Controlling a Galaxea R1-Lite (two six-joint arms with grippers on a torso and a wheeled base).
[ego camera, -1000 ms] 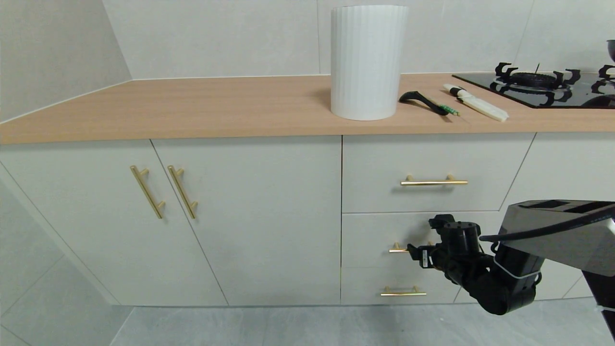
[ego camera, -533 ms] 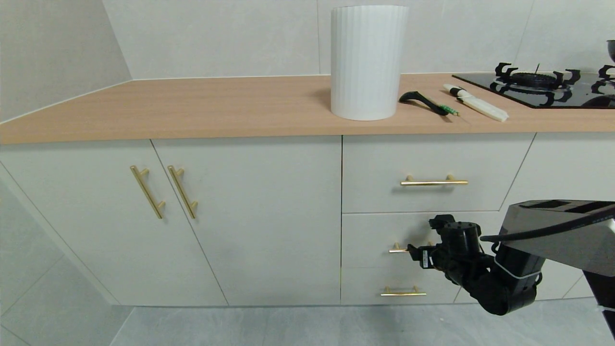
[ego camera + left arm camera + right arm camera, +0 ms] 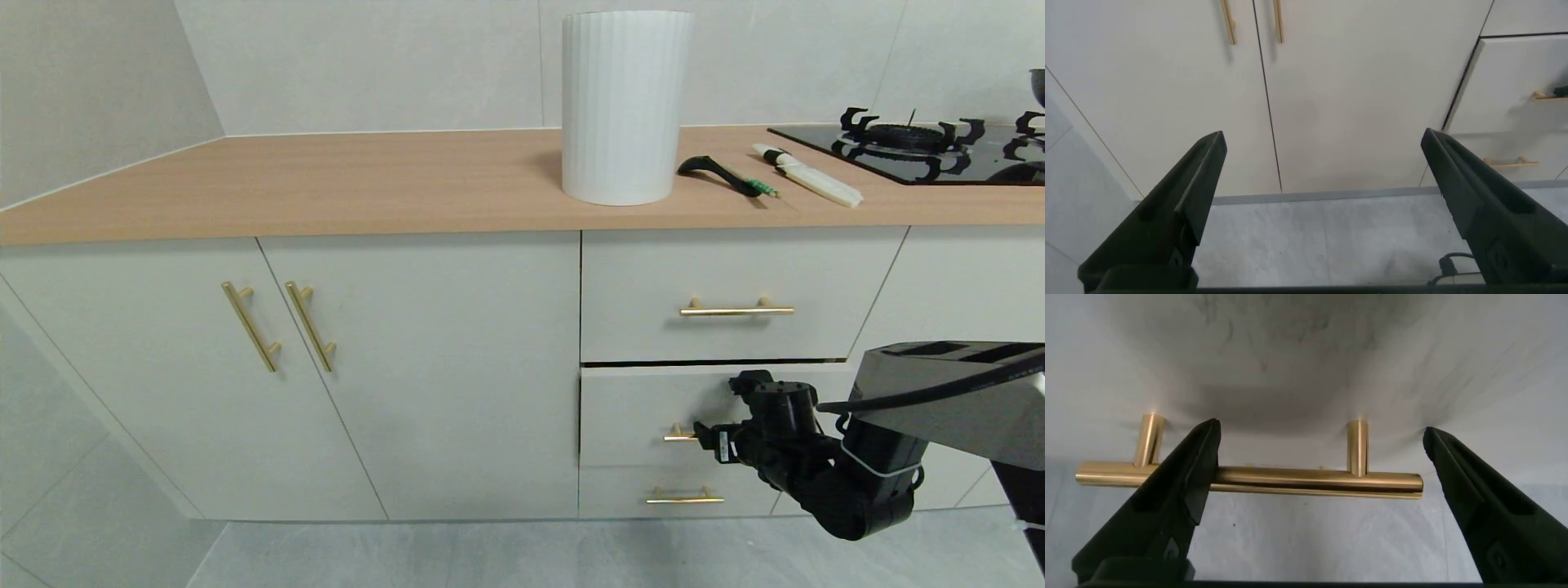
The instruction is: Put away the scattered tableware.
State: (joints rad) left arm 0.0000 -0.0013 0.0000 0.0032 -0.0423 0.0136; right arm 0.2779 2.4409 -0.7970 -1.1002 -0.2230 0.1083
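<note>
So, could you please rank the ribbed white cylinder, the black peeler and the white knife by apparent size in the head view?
1. Ribbed white cylinder
2. White knife and black peeler: they look about alike, so unranked.

The right gripper (image 3: 709, 431) sat at the brass handle (image 3: 679, 435) of the middle drawer (image 3: 633, 408) — apparently touching it, though the arm's dark bulk hid the contact. That drawer stood slightly out from the cabinet front, with a dark gap along its top edge. The top drawer (image 3: 718, 273) and the bottom drawer (image 3: 620, 490) sat flush. On the wooden counter (image 3: 326, 184) a black-handled utensil (image 3: 718, 172) and a white utensil (image 3: 808, 181) lay near each other — between a tall white ribbed container (image 3: 622, 106) and the gas hob (image 3: 914, 151).
</note>
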